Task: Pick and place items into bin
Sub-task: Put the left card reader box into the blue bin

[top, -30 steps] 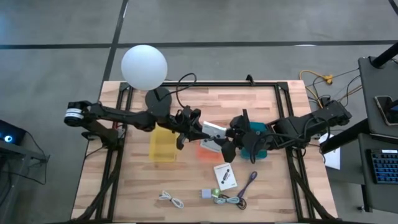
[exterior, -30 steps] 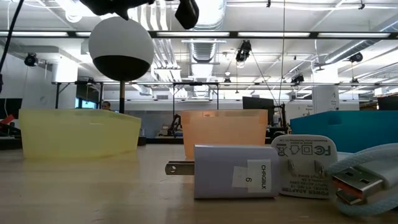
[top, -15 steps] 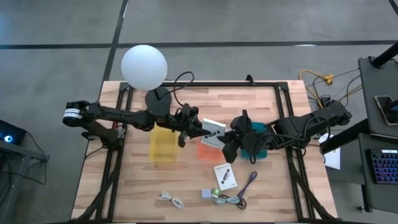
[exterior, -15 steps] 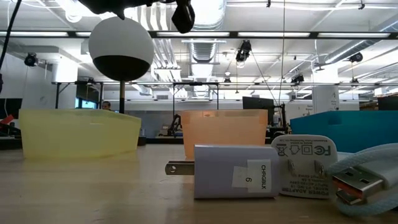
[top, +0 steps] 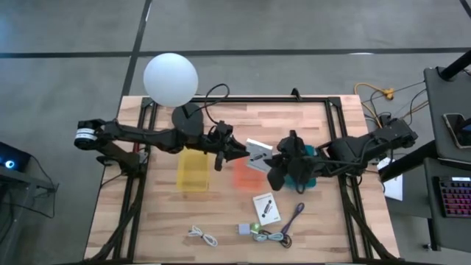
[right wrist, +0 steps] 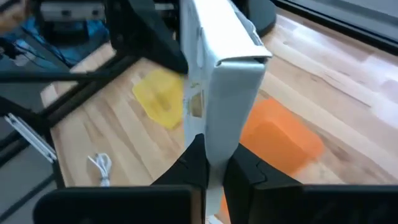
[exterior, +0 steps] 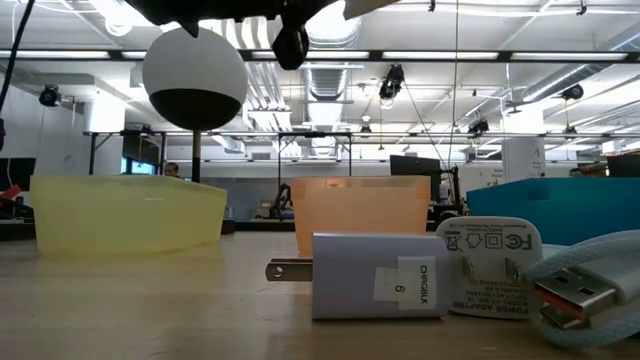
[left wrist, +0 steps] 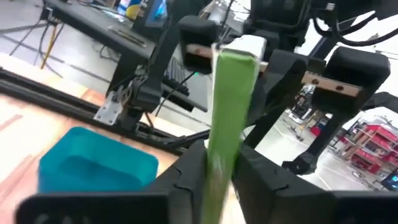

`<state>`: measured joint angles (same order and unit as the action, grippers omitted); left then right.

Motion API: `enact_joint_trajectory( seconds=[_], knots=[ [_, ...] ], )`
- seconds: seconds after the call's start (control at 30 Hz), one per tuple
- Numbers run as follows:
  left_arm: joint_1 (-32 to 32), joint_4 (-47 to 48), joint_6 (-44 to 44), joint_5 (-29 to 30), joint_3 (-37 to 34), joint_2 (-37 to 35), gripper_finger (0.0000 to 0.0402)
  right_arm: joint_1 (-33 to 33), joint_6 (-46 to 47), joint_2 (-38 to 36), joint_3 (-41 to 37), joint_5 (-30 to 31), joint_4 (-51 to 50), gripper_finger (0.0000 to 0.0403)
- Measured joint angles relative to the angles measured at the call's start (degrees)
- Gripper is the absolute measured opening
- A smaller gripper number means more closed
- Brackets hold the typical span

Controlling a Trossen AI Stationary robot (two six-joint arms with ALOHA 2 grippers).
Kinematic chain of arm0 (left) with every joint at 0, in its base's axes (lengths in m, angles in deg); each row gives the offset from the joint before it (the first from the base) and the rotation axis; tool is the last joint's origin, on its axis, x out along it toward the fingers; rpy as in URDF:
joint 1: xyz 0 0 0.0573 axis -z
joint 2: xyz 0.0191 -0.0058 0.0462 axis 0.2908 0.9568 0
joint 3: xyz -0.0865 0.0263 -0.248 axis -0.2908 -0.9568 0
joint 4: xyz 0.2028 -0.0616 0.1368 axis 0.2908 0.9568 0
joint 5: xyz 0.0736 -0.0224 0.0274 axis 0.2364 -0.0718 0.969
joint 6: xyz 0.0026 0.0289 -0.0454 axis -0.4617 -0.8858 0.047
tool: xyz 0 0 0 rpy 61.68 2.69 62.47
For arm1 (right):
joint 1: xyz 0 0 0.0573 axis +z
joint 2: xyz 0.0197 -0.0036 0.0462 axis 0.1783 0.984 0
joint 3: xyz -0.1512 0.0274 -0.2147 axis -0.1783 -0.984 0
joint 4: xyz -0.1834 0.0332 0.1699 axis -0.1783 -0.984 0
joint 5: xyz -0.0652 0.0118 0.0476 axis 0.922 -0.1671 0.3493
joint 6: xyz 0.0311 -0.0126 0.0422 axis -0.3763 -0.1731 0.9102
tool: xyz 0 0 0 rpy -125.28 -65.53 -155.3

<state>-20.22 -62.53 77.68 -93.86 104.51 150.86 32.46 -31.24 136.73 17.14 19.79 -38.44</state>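
A white card [top: 257,152], a flat pack with one green edge [left wrist: 233,93], hangs in the air above the orange bin [top: 245,177]. My left gripper [top: 234,152] is letting go of the card's left end. My right gripper [top: 271,158] is shut on its right end. Another white card [top: 266,208] lies flat on the table nearer the front. A white cable [top: 201,235], a purple cable [top: 295,216] and a grey cable with small cubes [top: 263,235] lie by the near edge. My left gripper is letting go of the card's left end [left wrist: 217,155], its two fingers opening, one at each broad face. The fingers come level from the table's left. The card stands on edge, clear of the bins. My right gripper pinches the card's opposite end [right wrist: 214,134] across its two broad faces. It slants down from the table's right. The card reaches away from the fingers toward my left gripper, lifted clear over the orange bin [right wrist: 273,134].
A yellow bin [top: 193,173] stands left of the orange one and a teal bin [top: 304,177] right of it. A white globe lamp [top: 171,79] stands at the far left. A charger block [exterior: 375,275], a plug [exterior: 490,265] and a USB cable [exterior: 580,290] lie close to the low camera.
My right gripper has closed on the card's right end and drawn back a little to the right with it, tipping a little further down. My left gripper has kept its place and turned slightly, so the card now lies more level between the two.
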Motion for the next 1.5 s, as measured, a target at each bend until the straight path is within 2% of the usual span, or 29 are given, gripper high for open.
enact_joint_trajectory(
  seconds=[0.2,0.3,0.4,0.47,0.67,0.8,0.93,1.07,1.17,1.33,1.5],
  knots=[
    [0.14,8.47,-0.07,-0.72,-0.10,-0.28,0.0167,-0.17,5.06,-0.18,-0.11,1.62,-4.21,0.0018],
    [0.08,13.26,-0.20,-0.44,-0.11,-0.44,0.0212,-0.02,12.93,-0.82,-0.07,0.89,-13.47,0.0018],
    [0.11,18.28,-0.18,-0.26,-0.13,-0.57,0.0241,-0.02,23.73,-0.77,-0.14,-4.78,-26.05,0.0018],
    [0.13,21.27,0.69,-0.28,-0.20,-0.57,0.0250,-0.16,28.42,-0.77,-0.76,-8.76,-30.86,0.0018],
    [0.86,22.97,2.49,-0.18,-0.30,-0.57,0.0253,-2.15,34.61,-3.04,-6.89,-22.41,-31.63,0.0018],
    [0.90,22.50,4.10,0.31,-0.28,-0.57,0.0253,-6.74,33.72,-8.13,-17.12,-30.59,-24.13,0.0018],
    [1.21,22.16,4.10,0.35,-0.28,-0.57,0.0253,-12.24,32.77,-16.28,-28.57,-33.78,-12.59,0.0018],
    [2.06,21.14,4.26,1.48,-0.28,-0.57,0.0254,-17.37,34.43,-22.84,-37.86,-37.04,-11.58,0.0018],
    [2.80,18.30,5.99,1.88,-0.28,-0.57,0.0254,-20.84,34.06,-26.92,-43.83,-42.15,-5.27,0.0018],
    [3.69,13.57,6.94,1.88,-0.28,-0.54,0.0254,-24.92,34.70,-30.23,-50.83,-42.35,6.33,0.0022],
    [3.80,10.45,6.91,1.90,-0.28,-0.49,0.0254,-27.35,34.70,-29.78,-54.44,-44.12,7.98,0.0024]
  ],
)
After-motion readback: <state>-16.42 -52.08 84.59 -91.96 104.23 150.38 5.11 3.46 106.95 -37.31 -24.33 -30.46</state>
